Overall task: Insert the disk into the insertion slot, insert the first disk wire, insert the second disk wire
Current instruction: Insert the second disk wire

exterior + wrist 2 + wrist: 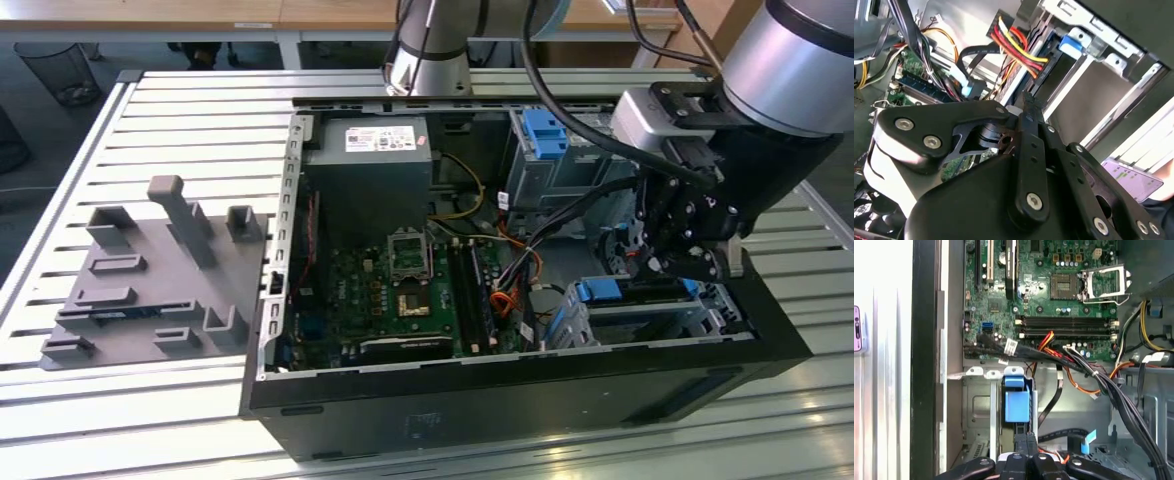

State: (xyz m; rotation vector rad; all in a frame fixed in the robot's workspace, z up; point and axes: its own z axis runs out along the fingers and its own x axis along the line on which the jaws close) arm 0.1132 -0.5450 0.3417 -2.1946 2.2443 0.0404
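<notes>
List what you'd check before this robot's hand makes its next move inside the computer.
1. Disk in the insertion slot: its blue carrier sits inside, ok.
2. Disk fully seated: cannot tell.
3. Hand unloaded: shut, nothing seen in it, ok.
4. Hand directly over the slot: no, it is at the edge of the bay.
5. Disk wires plugged in: cannot tell.
6. Black cable bundle clear of the hand: it passes close by, cannot tell.

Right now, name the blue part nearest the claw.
The blue piece on the low bay beside the claw; the other blue tab tops the taller cage.
</notes>
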